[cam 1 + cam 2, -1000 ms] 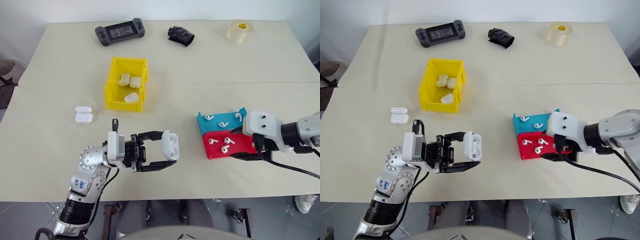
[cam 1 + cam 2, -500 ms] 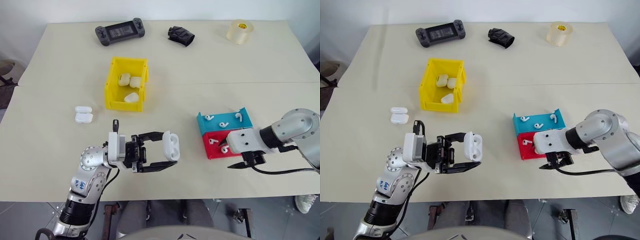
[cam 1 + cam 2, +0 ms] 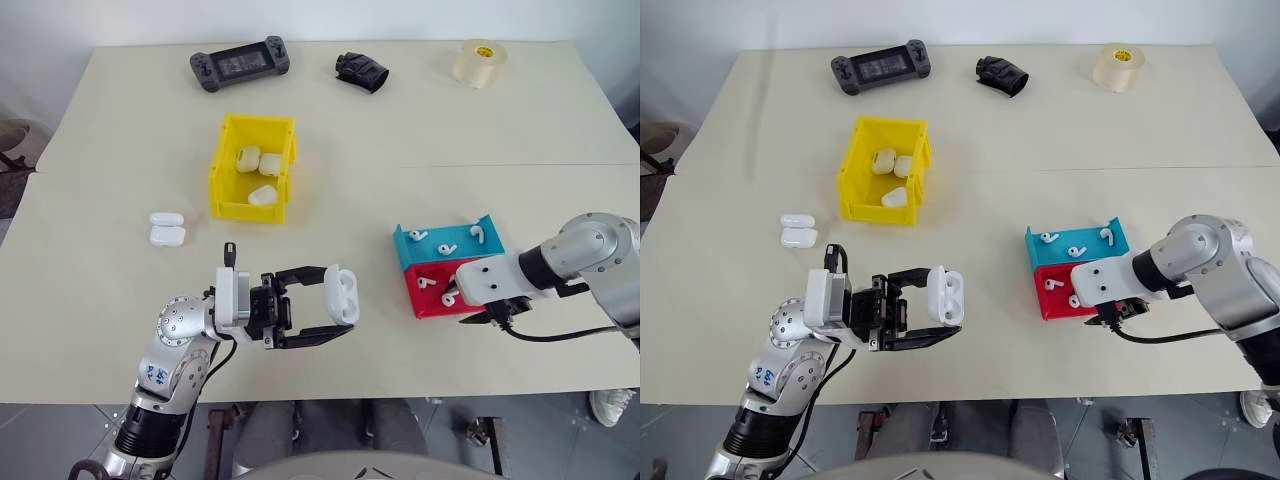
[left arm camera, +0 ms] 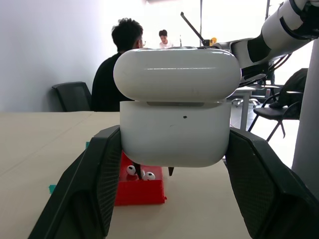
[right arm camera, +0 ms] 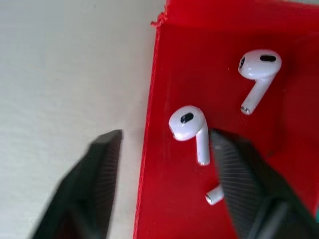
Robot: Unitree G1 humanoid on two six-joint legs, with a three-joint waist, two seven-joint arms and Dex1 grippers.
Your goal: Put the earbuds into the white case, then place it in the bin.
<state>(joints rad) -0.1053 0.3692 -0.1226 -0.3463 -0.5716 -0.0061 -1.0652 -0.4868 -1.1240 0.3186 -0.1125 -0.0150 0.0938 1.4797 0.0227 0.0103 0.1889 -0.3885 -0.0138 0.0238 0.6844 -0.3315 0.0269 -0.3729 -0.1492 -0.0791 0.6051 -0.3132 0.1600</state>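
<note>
Case held ready, right gripper reaching into the red tray.

From the head views, we see the left gripper point(image 3: 335, 305) clamped on the white case point(image 3: 340, 292), lid up, waiting for earbuds; the bin point(image 3: 252, 166) sits well apart. The left wrist view shows its fingers point(image 4: 92, 189) pressing both sides of the case. In the right wrist view, the right gripper point(image 5: 167, 172) has its jaws spread around one of the earbuds point(image 5: 189, 124) in the red tray point(image 5: 172, 74), not yet pinching.

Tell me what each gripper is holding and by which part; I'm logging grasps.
The left gripper holds a white case by its lower body's two sides, lid up. The right gripper, open over the red tray, holds nothing.
</note>
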